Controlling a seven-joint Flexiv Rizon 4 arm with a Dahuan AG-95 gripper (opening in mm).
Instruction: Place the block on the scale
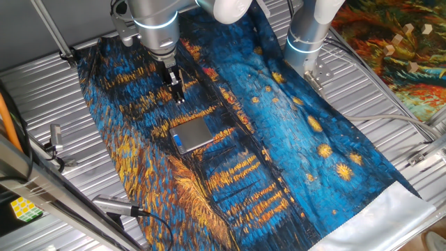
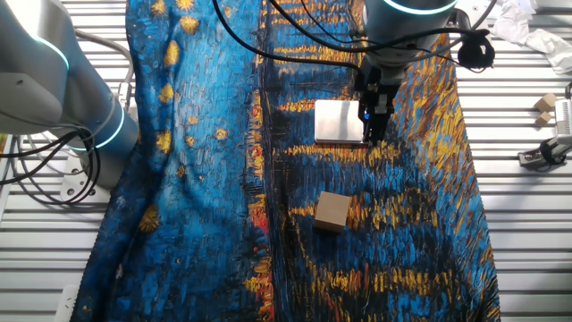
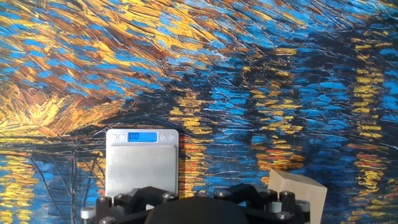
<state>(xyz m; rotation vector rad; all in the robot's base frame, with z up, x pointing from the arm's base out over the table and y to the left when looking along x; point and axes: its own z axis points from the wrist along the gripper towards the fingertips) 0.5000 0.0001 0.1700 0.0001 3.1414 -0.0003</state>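
The scale [image 2: 338, 121] lies flat on the painted cloth, silver-grey; its blue display strip shows in the hand view [image 3: 142, 137]. It also shows in one fixed view [image 1: 191, 134]. The tan block [image 2: 332, 212] rests on the cloth, apart from the scale, and shows at the bottom right of the hand view [image 3: 298, 193]. In one fixed view I cannot see it; the arm stands in that area. My gripper [image 2: 371, 132] hangs well above the cloth by the scale's edge [image 1: 178, 94]. Its fingers are wide open and hold nothing.
A blue and orange painted cloth [image 1: 300, 139] covers the slatted metal table [image 1: 42, 90]. A second arm [image 2: 71, 98] stands at the cloth's edge. A multicoloured puzzle cube [image 1: 21, 208] sits off the cloth. Small wooden pieces [image 2: 543, 105] lie at the table's side.
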